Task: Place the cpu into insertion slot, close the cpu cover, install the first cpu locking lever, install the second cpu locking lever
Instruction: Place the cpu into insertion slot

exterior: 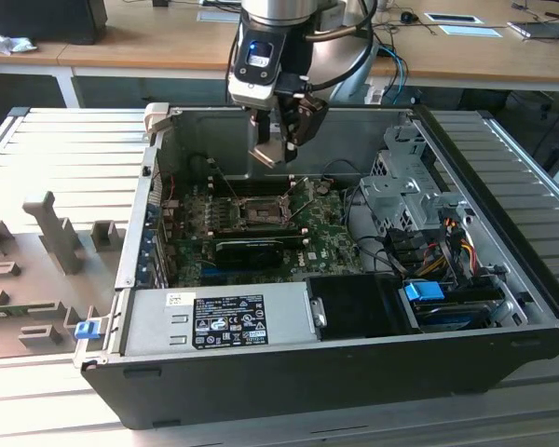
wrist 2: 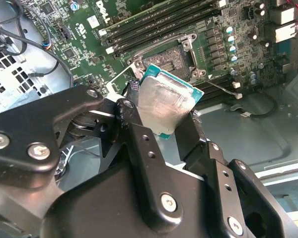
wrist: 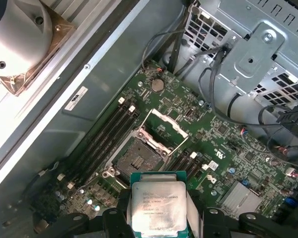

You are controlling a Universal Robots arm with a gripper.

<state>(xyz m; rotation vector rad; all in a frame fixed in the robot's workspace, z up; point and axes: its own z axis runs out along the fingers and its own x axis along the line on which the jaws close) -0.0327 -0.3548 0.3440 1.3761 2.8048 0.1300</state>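
Two black fingers [wrist 2: 141, 141] of the gripper [wrist 2: 164, 121] pinch the cpu [wrist 2: 166, 99] by opposite edges. Its silvery metal face sits bare between them, and this hold leaves the underside free to meet the socket. In the first wrist view the gripper [wrist: 158, 213] carries the cpu [wrist: 158, 203] in the air, apart from everything below, so nothing is seated yet. Just beyond it lies the insertion slot [wrist: 138, 159], its dark centre exposed and empty. As far as both wrist views let me judge, the chip is held high above the slot, roughly over it. At the slot's far edge the cpu cover [wrist: 169, 123] is swung up on its hinge, which is why the socket lies open to receive the chip. In the exterior view thin rods [exterior: 222, 183] slant up beside the insertion slot [exterior: 261, 210]. They look like the locking levers, released so the cover could lift. Around the socket spreads the green motherboard [wrist: 223, 134], with memory slots [wrist: 109, 134] alongside and a long black card [exterior: 252, 249] near it. Farther out stand the grey drive cage [wrist: 258, 54] and the computer case [exterior: 289, 382], which lies on its side with the panel off so the arm can reach down from above.
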